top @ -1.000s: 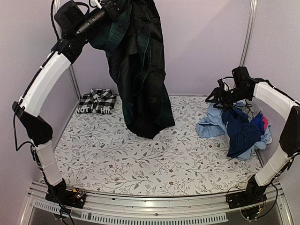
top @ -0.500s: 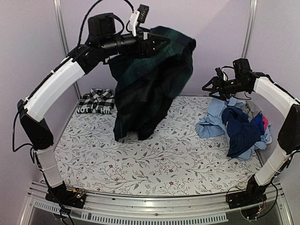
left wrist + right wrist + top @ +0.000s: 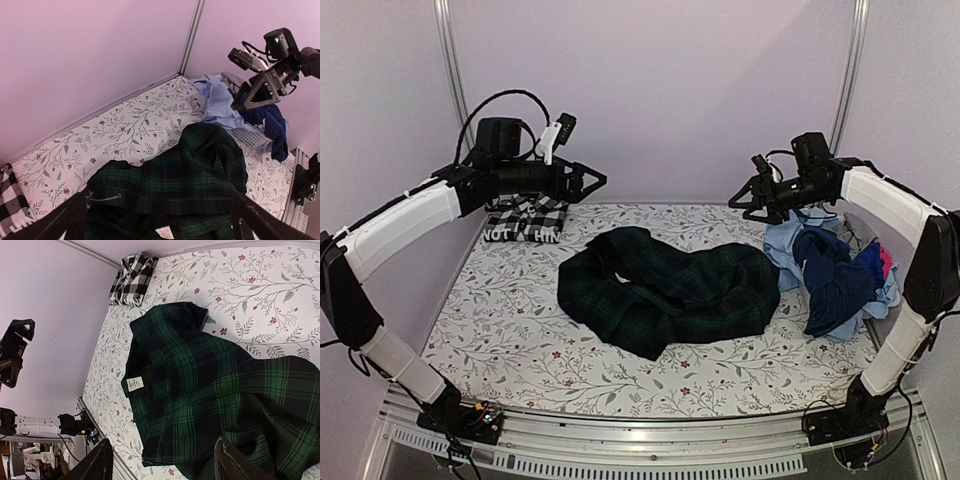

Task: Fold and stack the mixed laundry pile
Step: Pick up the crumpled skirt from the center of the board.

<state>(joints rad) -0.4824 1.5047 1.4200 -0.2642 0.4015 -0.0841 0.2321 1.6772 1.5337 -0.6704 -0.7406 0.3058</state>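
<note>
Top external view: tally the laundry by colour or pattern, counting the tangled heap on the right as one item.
Black-and-white checked shirt: 1
Dark green plaid garment: 1
Mixed heap (light blue, navy, pink, grey): 1
Total: 3

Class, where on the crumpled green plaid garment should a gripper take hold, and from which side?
On the plaid garment, probably its raised, bunched left fold, approached from above: that ridge stands up, though the right part is bunched up too.

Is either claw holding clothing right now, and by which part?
Nothing is held. The left claw and right claw are open and empty; the plaid garment lies loose on the table.
</note>
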